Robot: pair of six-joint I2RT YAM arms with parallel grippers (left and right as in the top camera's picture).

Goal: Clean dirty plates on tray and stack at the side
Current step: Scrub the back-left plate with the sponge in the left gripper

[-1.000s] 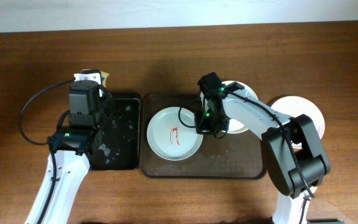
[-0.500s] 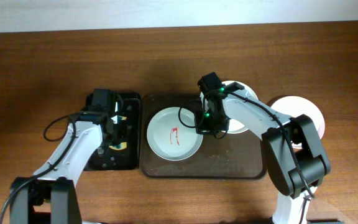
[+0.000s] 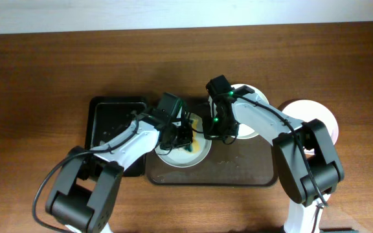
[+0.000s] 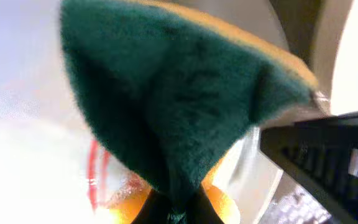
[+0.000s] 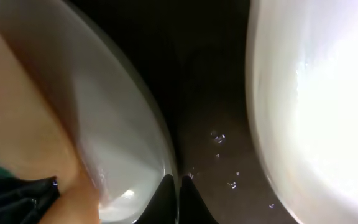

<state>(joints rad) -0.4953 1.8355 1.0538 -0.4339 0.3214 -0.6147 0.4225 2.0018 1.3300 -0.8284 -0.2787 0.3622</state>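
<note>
A pale plate with red streaks lies on the left of the dark brown tray. My left gripper is shut on a green-yellow sponge and presses it on this plate; the sponge's green face fills the left wrist view. My right gripper is shut on the plate's right rim. A white plate sits at the tray's back right, partly under my right arm, and shows in the right wrist view. Another white plate lies on the table to the right.
A narrower black tray with water drops lies left of the brown tray, with no sponge in it. Wet drops dot the brown tray floor between the two plates. The wooden table stretches all round.
My left arm lifted the sponge off the black tray and swung right onto the streaked plate. My right gripper has kept its hold on the plate's rim.
</note>
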